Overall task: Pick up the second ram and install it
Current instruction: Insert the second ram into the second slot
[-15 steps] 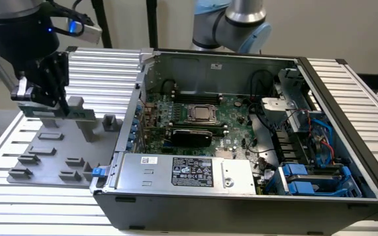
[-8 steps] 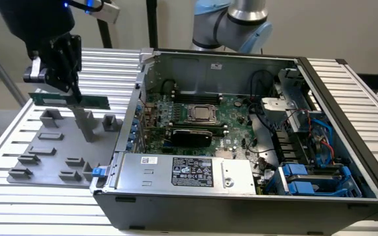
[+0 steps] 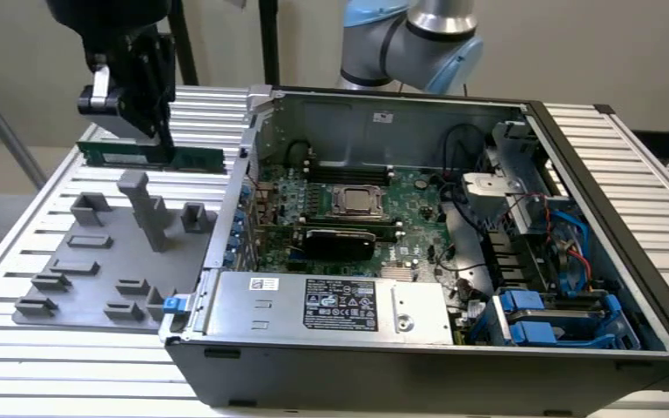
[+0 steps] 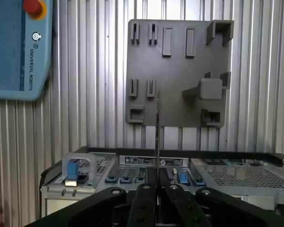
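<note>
Slatted table [image 3: 67, 366] has the open PC case [image 3: 428, 348] on it, with the grey fixture plate [image 3: 102, 252] at the exterior view's left. Gripper [image 3: 163, 141] is clamped on the second ram [image 3: 201, 158], holding it level over that plate, right beside the case wall.

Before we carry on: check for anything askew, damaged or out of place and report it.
Nothing stands out. The gripper holds the ram level above the grey fixture, beside the open case. The fixture lies flat on the table, and nothing looks spilled or broken.
</note>
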Controlling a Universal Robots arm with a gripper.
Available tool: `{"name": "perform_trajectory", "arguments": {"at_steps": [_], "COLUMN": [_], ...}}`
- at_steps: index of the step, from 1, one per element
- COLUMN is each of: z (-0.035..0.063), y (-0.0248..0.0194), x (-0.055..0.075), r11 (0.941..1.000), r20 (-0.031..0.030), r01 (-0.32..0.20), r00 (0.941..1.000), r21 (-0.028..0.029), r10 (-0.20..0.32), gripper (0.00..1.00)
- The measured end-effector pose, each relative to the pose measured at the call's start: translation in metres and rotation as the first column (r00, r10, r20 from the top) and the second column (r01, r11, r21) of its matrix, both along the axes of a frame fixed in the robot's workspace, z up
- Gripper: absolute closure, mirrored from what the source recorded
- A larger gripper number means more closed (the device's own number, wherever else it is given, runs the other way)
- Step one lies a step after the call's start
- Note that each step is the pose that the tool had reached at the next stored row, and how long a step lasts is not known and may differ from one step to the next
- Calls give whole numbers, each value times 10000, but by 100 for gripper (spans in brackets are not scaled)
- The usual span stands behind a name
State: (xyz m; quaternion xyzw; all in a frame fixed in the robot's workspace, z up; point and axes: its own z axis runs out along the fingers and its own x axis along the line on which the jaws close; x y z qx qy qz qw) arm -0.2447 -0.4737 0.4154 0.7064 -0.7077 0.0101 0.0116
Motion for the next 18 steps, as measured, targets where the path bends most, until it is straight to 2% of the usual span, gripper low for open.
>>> {"name": "perform_trajectory", "arguments": {"at_steps": [10,15,18], "z": [3,-3,-29], "y": [79,146,202], "x": [373,564,679], "r11": [10000,10000,10000], "r20": [1,0,-2], "r01": [0,0,0], "r00": [10000,10000,10000], "r21": [33,42,41], "r10": [0,0,0], "gripper": [100,100,100]}}
